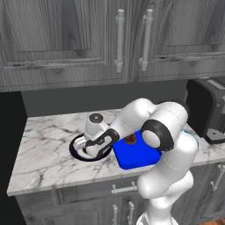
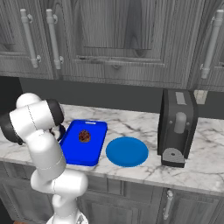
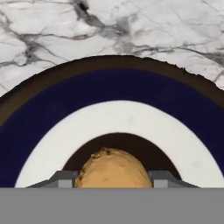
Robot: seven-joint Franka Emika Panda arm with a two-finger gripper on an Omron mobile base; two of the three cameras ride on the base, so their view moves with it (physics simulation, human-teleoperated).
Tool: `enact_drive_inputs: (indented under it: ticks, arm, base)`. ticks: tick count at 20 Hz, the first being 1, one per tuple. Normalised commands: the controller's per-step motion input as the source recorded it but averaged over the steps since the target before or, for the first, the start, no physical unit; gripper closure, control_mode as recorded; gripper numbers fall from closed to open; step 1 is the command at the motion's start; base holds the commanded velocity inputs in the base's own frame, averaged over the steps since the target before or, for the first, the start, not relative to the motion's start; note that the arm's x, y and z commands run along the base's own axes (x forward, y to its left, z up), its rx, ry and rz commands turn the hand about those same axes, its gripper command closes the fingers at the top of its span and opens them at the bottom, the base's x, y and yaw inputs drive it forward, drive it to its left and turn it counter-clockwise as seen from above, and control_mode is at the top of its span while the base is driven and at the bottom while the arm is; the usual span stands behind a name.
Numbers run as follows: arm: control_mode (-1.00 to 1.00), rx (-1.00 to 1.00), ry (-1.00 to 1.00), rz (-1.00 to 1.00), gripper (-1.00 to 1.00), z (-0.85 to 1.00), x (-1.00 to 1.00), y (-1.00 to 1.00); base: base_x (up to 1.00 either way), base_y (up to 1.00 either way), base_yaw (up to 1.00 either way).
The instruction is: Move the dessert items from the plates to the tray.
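Observation:
The tan-orange pastry (image 3: pixel 113 166) sits in the dark centre of the navy-rimmed plate (image 3: pixel 109 87). My gripper (image 3: pixel 113 180) is shut on the pastry, one finger tip (image 3: pixel 65 179) pressed against each side. From the left base view, the hand (image 1: pixel 94 143) reaches down over that plate (image 1: pixel 74 150) at the left of the counter. The dark reddish-brown dessert (image 1: pixel 130 139) (image 2: pixel 84 136) lies in the bright blue tray (image 1: pixel 132 161) (image 2: pixel 81 153) just right of the plate. The plain blue plate (image 2: pixel 127 151) lies bare to the right of the tray.
A dark appliance (image 2: pixel 177 127) stands on the marble counter (image 1: pixel 44 149) right of the plain blue plate. Grey cabinets with long handles (image 1: pixel 119 41) hang above. The counter's left end (image 1: pixel 17 154) drops off beside a dark gap.

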Motion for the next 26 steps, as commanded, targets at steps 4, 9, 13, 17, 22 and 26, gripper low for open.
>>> enact_drive_inputs:
  ticks: [4,9,13,17,22,26]
  arm:
    - [-1.0,0.0,0.0,0.0,1.0,0.0,0.02,0.0]
    - [-1.0,0.0,0.0,0.0,1.0,0.13,-0.01,-0.05]
    - [-1.0,0.0,0.0,0.0,1.0,0.26,-0.12,-0.13]
    - [-1.0,0.0,0.0,0.0,1.0,0.38,-0.15,-0.23]
    - [-1.0,0.0,0.0,0.0,1.0,0.53,-0.12,-0.37]
    - [-1.0,0.0,0.0,0.0,1.0,0.41,-0.26,-0.56]
  base:
    - [0.0,0.0,0.0]
    - [0.0,0.0,0.0]
    - [0.0,0.0,0.0]
    - [0.0,0.0,0.0]
    - [0.0,0.0,0.0]
    - [0.0,0.0,0.0]
